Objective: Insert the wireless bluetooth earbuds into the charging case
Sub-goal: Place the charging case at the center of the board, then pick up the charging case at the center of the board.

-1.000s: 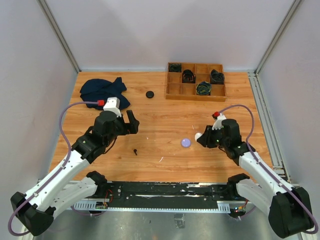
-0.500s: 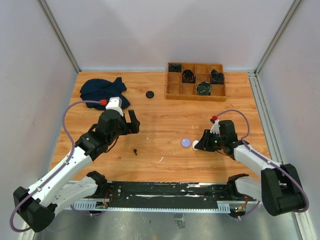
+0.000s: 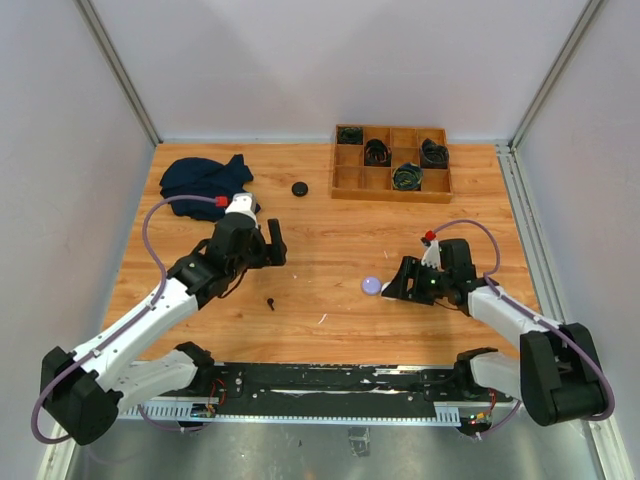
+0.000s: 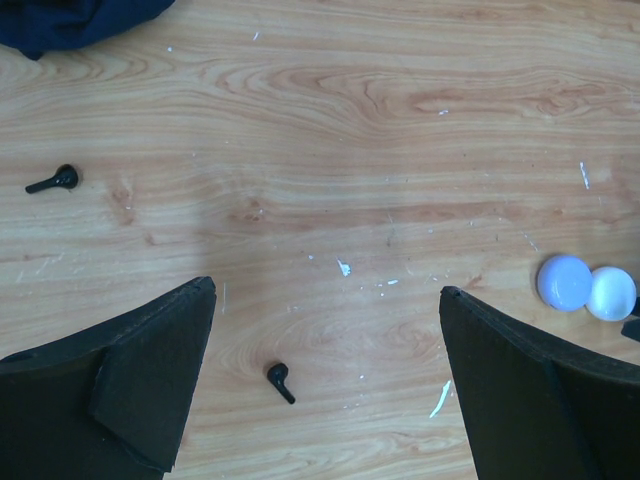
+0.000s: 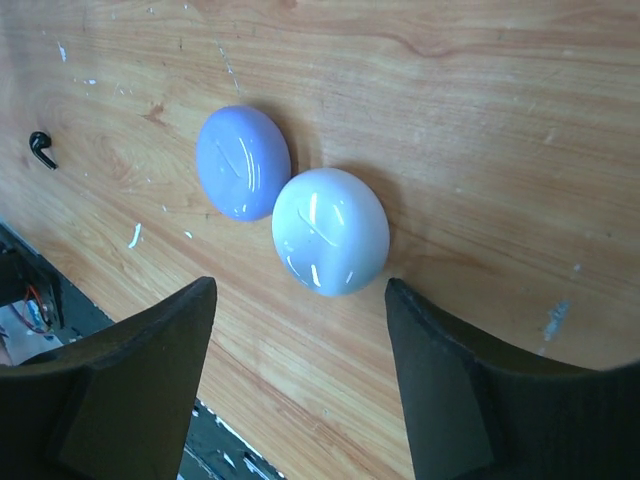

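Two round charging cases lie side by side and touching on the wood, a pale purple case (image 5: 243,162) and a white case (image 5: 330,230). My right gripper (image 5: 300,290) is open just short of the white case, with nothing between its fingers. In the top view the purple case (image 3: 372,285) and an edge of the white case show, beside the right gripper (image 3: 397,287). A black earbud (image 4: 280,382) lies between the fingers of my wide-open left gripper (image 4: 327,330), well below them. A second black earbud (image 4: 53,181) lies farther left. The top view shows one black earbud (image 3: 270,302) and the left gripper (image 3: 270,245).
A wooden compartment tray (image 3: 392,180) with coiled black cables stands at the back right. A black round case (image 3: 299,188) lies to its left, and a dark blue cloth (image 3: 205,180) is bunched at the back left. The table's front edge is close behind the right gripper.
My right gripper came down with the white case, set it beside the purple one and opened, letting it go. The left arm has shifted a little to the right, its gripper still open.
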Robot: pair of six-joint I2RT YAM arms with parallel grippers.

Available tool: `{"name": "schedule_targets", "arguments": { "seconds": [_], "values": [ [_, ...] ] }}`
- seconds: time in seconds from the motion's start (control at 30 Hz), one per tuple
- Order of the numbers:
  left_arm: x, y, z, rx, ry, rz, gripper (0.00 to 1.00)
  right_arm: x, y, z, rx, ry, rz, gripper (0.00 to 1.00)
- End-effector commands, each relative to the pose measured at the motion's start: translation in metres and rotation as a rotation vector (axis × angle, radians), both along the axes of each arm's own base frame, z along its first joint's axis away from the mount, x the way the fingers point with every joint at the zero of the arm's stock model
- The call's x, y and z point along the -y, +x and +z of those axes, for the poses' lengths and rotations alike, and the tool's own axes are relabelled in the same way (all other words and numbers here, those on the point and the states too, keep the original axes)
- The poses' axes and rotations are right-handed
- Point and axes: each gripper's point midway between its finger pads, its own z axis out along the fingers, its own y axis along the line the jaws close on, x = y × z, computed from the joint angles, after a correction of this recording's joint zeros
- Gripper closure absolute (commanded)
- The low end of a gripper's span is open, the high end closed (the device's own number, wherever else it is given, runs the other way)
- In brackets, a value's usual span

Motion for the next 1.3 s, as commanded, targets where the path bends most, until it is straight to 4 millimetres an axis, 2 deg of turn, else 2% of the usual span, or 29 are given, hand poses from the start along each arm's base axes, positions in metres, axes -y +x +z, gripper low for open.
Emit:
{"name": "schedule_targets", "arguments": {
  "seconds": [0.0,0.17,0.3,0.6,0.73,0.77,0.83,1.0,1.13,1.27],
  "values": [
    [0.007,0.019,0.025,0.066,-0.038,0.019,0.01,0.022,-0.003,-0.002,-0.016,-0.118,-0.047,0.28],
    [0.013,0.036,0.020,0.055,-0.005,0.020,0.01,0.042,-0.001,0.010,0.032,-0.237,-0.063,0.17],
    [0.015,0.061,0.012,0.053,0.035,0.026,0.01,0.046,0.009,0.036,0.120,-0.258,-0.058,0.12],
    [0.034,0.146,-0.012,0.020,0.127,-0.075,0.01,0.042,0.021,0.095,0.446,-0.207,-0.046,0.01],
    [0.043,0.186,-0.023,0.048,0.165,-0.157,0.01,0.033,0.023,0.114,0.554,-0.146,-0.022,0.01],
    [0.045,0.193,-0.029,0.046,0.170,-0.184,0.01,0.032,0.022,0.117,0.568,-0.140,-0.015,0.01],
    [0.052,0.213,-0.028,0.073,0.171,-0.242,0.01,0.029,0.021,0.121,0.592,-0.130,0.000,0.02],
    [0.063,0.249,-0.042,0.112,0.246,-0.414,0.01,0.025,0.016,0.126,0.636,-0.106,0.027,0.01],
    [0.068,0.267,-0.055,0.125,0.349,-0.558,0.01,0.028,0.017,0.126,0.655,-0.121,0.021,0.01],
    [0.066,0.276,-0.065,0.141,0.441,-0.658,0.02,0.027,0.017,0.125,0.653,-0.120,0.029,0.01]
  ]
}}
